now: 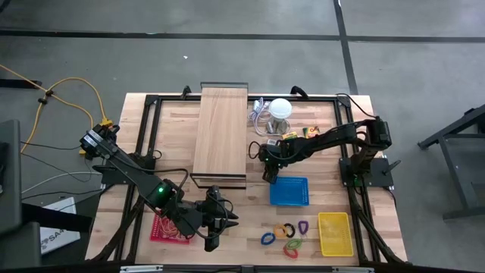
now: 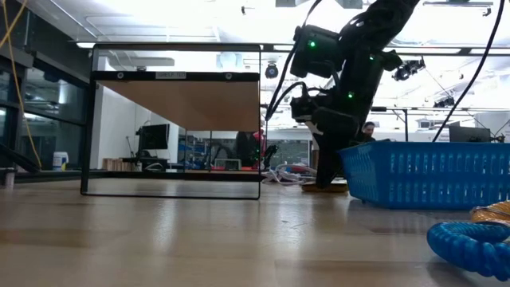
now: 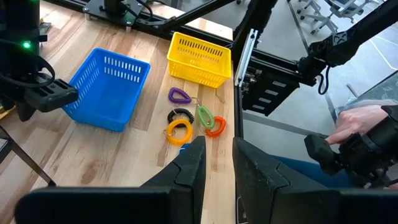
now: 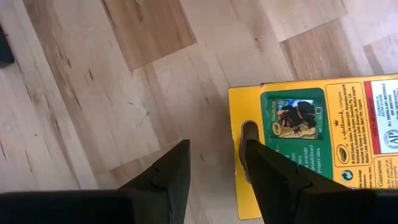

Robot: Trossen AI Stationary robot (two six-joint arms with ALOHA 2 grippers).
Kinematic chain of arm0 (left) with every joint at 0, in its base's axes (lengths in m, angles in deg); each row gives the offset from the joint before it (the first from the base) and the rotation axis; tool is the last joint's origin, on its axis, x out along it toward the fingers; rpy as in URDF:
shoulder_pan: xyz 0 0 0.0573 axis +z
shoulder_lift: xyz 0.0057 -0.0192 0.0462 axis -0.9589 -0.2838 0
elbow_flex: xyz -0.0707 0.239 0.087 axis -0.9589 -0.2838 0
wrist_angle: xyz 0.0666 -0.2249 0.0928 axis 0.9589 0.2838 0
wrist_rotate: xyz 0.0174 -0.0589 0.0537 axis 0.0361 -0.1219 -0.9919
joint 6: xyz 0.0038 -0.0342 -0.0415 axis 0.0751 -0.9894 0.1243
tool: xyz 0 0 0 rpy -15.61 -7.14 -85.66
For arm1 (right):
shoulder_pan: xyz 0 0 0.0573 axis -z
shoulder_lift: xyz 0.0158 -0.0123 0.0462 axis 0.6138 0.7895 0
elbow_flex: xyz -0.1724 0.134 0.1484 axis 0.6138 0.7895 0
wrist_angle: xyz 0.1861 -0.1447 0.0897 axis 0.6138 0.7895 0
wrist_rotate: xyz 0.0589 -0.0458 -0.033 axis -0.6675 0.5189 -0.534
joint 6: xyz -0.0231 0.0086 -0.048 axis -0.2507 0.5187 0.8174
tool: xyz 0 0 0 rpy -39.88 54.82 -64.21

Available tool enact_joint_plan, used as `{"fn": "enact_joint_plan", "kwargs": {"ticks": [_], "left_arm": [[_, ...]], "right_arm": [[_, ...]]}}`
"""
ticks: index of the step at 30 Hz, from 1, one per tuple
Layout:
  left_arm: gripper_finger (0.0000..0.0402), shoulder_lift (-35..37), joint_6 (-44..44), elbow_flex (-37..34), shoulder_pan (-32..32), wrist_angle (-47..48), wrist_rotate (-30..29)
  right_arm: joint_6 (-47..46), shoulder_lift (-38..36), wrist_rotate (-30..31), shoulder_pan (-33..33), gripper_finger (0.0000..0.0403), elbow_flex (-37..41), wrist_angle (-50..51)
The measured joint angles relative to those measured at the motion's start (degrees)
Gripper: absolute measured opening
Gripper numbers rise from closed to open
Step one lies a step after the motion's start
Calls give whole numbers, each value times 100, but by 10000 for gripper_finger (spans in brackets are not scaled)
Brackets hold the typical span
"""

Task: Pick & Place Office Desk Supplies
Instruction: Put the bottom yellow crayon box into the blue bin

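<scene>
Pale plank table [image 1: 227,227], bright workshop behind; right gripper [image 4: 214,165] parted astride yellow pack [image 4: 323,143], left gripper [image 3: 217,163] perhaps ajar.

The yellow printed pack [image 4: 323,140] runs off the right edge of the right wrist frame, its small print too fine to read. A blue coiled clip [image 2: 470,243] is cut by the low view's right edge, and a person's hand [image 3: 360,121] is half hidden at the left wrist frame's right edge. The red tray [image 1: 161,227] lies largely under the left arm, lower left of the high view.
</scene>
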Motion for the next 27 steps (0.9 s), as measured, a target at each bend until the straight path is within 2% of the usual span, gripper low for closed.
{"fn": "enact_joint_plan", "kwargs": {"ticks": [4, 16, 24, 27], "left_arm": [[77, 0, 0, 1, 0, -1, -1], [77, 0, 0, 1, 0, -1, -1], [77, 0, 0, 1, -1, -1, -1], [77, 0, 0, -1, 0, -1, 0]], "right_arm": [[-96, 0, 11, 0, 132, 0, 14], [-129, 0, 167, 0, 42, 0, 36], [-36, 2, 335, 0, 7, 0, 39], [-16, 1, 337, 0, 5, 0, 39]]}}
